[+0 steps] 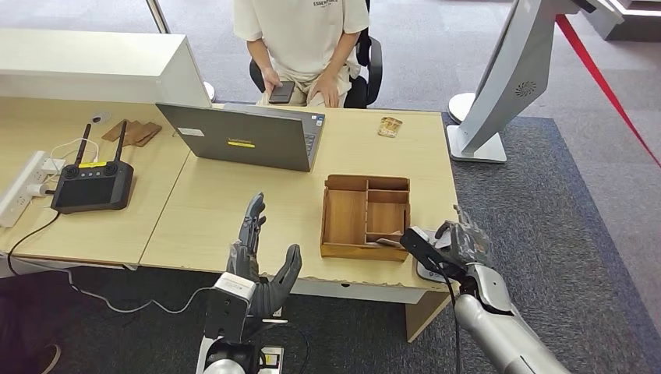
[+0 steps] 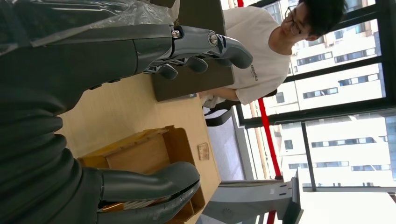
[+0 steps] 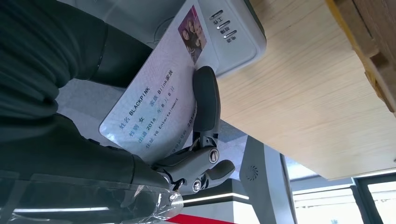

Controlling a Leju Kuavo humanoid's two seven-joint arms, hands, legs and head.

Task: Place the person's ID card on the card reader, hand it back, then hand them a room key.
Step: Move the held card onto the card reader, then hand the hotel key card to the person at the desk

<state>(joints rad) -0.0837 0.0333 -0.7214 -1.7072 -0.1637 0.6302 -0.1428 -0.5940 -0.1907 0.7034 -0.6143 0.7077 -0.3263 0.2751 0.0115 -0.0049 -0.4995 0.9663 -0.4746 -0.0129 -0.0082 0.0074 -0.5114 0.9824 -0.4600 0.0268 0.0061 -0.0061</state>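
My right hand (image 1: 465, 243) hangs over the table's front right corner and holds the ID card (image 3: 154, 105) between thumb and fingers (image 3: 206, 99). The card is pale blue with a small photo and printed text. It lies tilted over the white card reader (image 3: 227, 33), whose grey edge (image 1: 425, 269) peeks out under the hand. My left hand (image 1: 259, 261) is raised at the table's front edge, fingers apart, holding nothing. A small patterned card (image 1: 390, 126) lies at the table's far edge. The person (image 1: 302, 43) sits behind the table, holding a phone.
A wooden compartment box (image 1: 365, 215) stands just left of the reader. A grey laptop (image 1: 248, 137) sits mid-table. A black controller (image 1: 92, 185), cables and a power strip (image 1: 22, 189) are at the left. A white kiosk stand (image 1: 507, 78) rises at the right.
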